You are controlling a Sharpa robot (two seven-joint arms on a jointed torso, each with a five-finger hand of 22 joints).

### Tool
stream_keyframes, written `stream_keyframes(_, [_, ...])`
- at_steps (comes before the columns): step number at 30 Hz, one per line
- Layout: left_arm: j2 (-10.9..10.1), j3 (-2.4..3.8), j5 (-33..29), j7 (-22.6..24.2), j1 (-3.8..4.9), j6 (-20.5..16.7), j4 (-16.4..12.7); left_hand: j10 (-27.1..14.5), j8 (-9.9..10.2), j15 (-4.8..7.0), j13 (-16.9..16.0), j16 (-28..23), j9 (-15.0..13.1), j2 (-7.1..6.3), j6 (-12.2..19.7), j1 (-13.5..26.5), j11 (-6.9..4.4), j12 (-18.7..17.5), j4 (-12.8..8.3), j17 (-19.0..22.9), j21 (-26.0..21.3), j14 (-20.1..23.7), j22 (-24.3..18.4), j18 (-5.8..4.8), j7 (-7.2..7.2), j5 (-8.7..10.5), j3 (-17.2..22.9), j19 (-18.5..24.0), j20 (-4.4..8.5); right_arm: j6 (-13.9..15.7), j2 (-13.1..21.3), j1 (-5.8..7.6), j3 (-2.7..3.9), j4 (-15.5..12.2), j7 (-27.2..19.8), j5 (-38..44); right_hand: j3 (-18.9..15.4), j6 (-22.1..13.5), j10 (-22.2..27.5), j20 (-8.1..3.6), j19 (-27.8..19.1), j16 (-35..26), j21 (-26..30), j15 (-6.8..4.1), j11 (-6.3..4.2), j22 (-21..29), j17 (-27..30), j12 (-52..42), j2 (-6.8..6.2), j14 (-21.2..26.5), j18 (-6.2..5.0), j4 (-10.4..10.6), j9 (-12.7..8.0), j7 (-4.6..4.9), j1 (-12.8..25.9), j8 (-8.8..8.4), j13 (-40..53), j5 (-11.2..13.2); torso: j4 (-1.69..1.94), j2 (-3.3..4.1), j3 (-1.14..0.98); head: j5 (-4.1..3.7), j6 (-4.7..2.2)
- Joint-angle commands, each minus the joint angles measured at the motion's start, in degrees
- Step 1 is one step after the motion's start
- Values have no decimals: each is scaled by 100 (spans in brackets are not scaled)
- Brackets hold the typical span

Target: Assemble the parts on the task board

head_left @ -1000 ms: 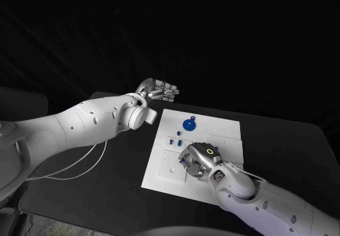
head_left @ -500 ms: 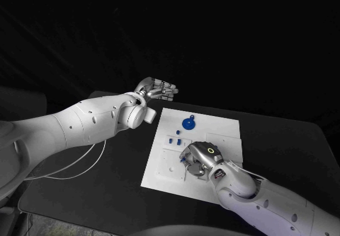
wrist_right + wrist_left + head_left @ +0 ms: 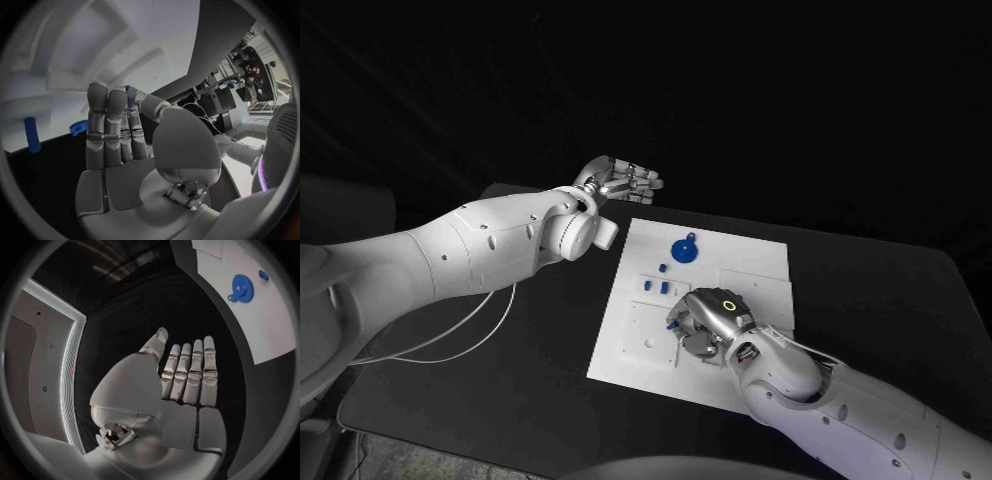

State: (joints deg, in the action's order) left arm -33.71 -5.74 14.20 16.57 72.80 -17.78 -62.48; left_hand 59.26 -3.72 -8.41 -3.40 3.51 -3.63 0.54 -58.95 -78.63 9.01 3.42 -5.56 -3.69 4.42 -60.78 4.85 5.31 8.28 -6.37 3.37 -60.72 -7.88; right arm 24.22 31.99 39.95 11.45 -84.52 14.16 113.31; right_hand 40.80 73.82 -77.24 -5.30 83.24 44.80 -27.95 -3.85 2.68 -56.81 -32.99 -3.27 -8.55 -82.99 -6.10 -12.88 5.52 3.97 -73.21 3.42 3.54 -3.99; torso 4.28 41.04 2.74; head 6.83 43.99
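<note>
The black table [image 3: 877, 290] is carrying the white task board [image 3: 733, 262] at its middle, laid flat so that both arms can be reaching it from either side. The left arm [image 3: 459, 255] is hanging beyond the board's far left corner, apart from it, and its left hand [image 3: 181, 385] is showing flat, fingers straight and side by side with nothing in them (probably parked out of the way while the other arm is working). The right arm [image 3: 848, 410] is coming in over the near edge, and the right hand [image 3: 707, 325] is hovering low over the board's near middle, fingers curled in against the thumb; a small blue part [image 3: 128, 92] is peeking out at the fingertips, though whether it is actually being pinched cannot be told. A blue gear [image 3: 685, 251] is sitting on the board's far half, seemingly still loose. Two small blue pegs [image 3: 655, 289] are lying just left of the right hand, waiting to be fitted.
</note>
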Motion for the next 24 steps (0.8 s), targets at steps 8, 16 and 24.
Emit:
stream_keyframes(8, [15,5,23,28,2,79,-5,-27,19,-17,6,-6,8,55,23,2,-7,-9,-3,6,21,27,-6,71,16,-1,-45,-21,-10,-185,-13,-6,-5,48,38,79,3,37,-216,-16,33,25,8,-35,-157,-5,0,-14,22,5,-149,-31,5,10,-50,25,6,25,-1,1,1,-3,5])
stream_keyframes(16, [14,5,28,15,2,87,-4,-34,20,-20,6,-7,8,50,32,-6,-2,-10,10,6,19,36,-18,73,21,-1,-57,-19,-14,-248,-29,-5,-5,42,71,121,-10,34,-212,-17,45,27,53,-35,-157,-58,2,-14,27,7,-148,-43,5,11,-47,25,6,25,-2,1,-1,-5,-3])
stream_keyframes(24, [21,5,32,5,2,98,-3,-34,20,-20,6,-7,8,50,32,-6,-2,-10,10,6,19,36,-18,73,21,-1,-57,-19,-14,-445,-72,0,-5,35,120,210,-19,28,-206,-15,43,26,77,-33,-156,-84,2,-14,35,8,-142,-35,5,13,-47,24,6,25,1,1,5,-15,-3])
